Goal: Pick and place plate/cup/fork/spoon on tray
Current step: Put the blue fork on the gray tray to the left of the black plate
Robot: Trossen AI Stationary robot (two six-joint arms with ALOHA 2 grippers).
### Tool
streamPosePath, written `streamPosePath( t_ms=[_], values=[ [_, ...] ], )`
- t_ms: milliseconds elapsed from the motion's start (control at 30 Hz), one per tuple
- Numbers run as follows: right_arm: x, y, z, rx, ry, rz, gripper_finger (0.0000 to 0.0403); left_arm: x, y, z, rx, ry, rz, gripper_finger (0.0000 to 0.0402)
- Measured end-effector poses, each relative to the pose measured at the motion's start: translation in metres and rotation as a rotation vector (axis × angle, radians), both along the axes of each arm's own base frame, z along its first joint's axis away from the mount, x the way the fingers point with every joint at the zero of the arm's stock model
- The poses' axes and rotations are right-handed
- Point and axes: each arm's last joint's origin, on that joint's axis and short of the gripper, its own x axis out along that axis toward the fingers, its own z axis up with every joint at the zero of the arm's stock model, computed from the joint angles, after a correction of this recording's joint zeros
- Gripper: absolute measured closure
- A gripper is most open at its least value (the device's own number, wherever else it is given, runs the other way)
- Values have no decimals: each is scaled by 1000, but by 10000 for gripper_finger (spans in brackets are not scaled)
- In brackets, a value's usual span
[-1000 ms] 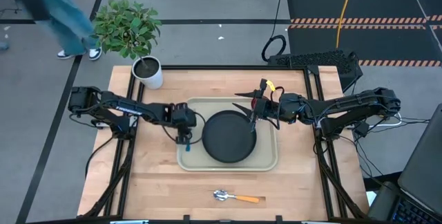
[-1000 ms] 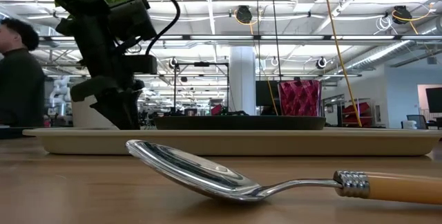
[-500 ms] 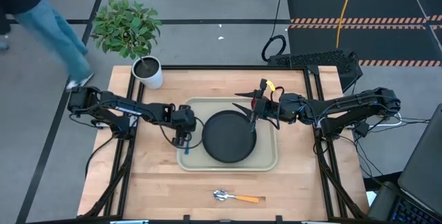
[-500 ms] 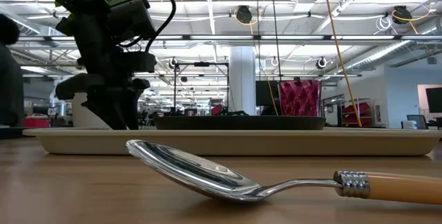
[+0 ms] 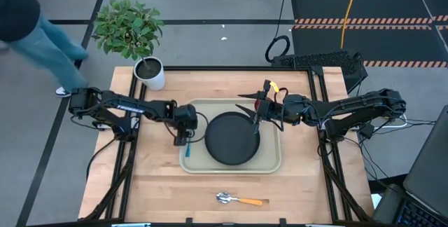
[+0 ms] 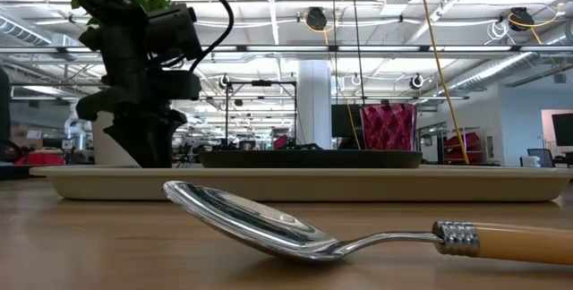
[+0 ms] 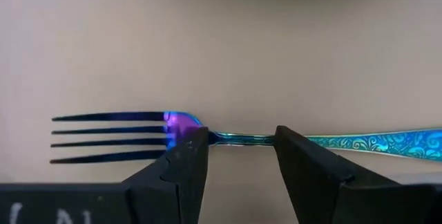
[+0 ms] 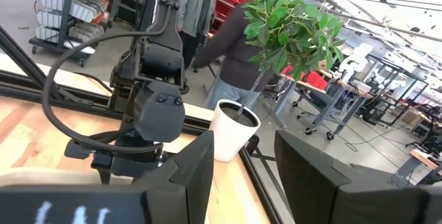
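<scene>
On the far left of your high view, beyond the table edge, a person in blue trousers walks across the floor. Next comes the white pot with the green plant, standing on the table's back left corner.

Further right, your left gripper hangs over the left rim of the tray. Look at your left wrist view: the fingers stand apart along the length of the fork, at the neck between tines and blue handle, with the neck showing in the gap between them, so nothing is clamped. The fork lies flat on the cream tray surface.

At the middle of the tray you have the black plate. The red cup sits at the tray's back right; your low view shows it upright behind the plate.

Nearer the table's front edge, the spoon lies on bare wood, well apart from the tray, bowl to the left and orange handle to the right.

Rightmost, your right gripper waits over the tray's back right part by the cup, its fingers partly open and holding nothing.
</scene>
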Motion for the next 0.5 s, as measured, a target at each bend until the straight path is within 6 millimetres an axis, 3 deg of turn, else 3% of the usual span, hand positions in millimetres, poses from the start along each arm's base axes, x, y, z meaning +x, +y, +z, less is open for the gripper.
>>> streamPosePath(
  t_ms=[500],
  values=[
    [0,0,0,-1,0,0,255,0,6,0,-48,-13,43,229]
  ],
)
